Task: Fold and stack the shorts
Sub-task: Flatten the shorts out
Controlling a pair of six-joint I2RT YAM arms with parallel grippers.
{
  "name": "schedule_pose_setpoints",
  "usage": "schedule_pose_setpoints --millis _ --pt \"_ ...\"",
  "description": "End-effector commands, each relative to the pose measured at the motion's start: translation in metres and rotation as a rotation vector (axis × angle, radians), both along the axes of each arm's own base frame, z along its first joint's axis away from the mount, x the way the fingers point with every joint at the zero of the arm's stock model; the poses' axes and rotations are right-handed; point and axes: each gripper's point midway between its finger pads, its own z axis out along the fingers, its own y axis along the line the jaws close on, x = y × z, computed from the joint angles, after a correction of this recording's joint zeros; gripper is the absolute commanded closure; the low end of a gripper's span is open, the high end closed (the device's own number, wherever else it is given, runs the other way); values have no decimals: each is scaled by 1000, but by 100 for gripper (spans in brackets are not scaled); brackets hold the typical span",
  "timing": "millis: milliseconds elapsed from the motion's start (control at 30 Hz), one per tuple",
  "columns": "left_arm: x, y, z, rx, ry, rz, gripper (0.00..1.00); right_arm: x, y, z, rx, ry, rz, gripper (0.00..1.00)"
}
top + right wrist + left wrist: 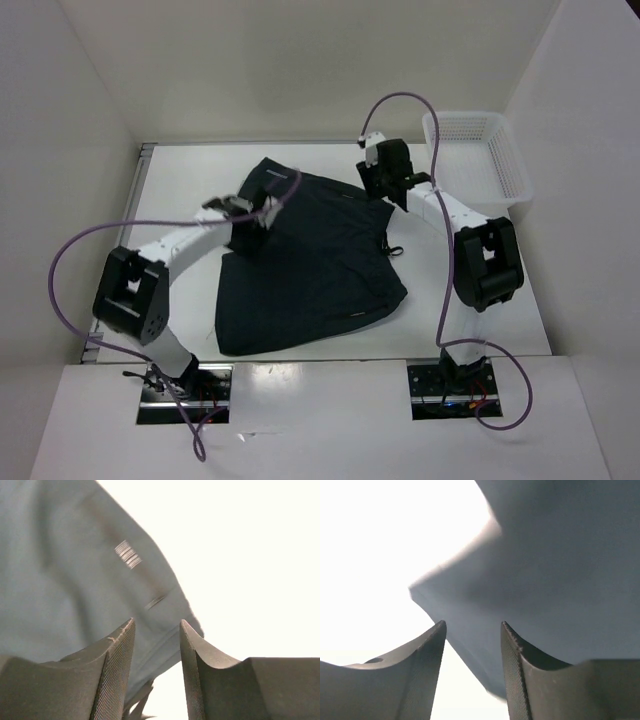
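White tabletop (180, 170) beneath spread black shorts (310, 260), left claw (473, 625) and right claw (157, 621) both open over fabric edges.

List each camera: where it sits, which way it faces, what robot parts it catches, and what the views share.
Top external: above and behind the robot, looking down at the table, shorts and basket; left arm and right arm show whole.
Left wrist: on the left arm, facing down at a shorts edge; the left gripper frames it.
Right wrist: on the right arm, facing the shorts' striped mark; the right gripper frames it.
Shared: the shorts appear in all three.
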Motion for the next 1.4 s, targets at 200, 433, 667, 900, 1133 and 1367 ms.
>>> schedule_pose_setpoints --millis 200,433,667,900,1133,1367 --pt "191 81 33 -141 -262 336 36 44 -27 -8 40 -27 -161 52" --pt "224 56 14 -280 -216 282 33 43 -36 -23 18 -3 -185 52" --pt "199 31 -10 -344 -87 239 38 40 -40 -30 -18 0 -177 52" --pt "197 21 1 -401 -76 214 42 36 -39 -35 -28 18 -147 52" --pt "199 16 -6 -399 -66 207 44 31 -35 -41 -24 41 -118 52" --pt "221 14 -10 -406 -98 200 62 26 -38 -49 -44 56 -106 52"
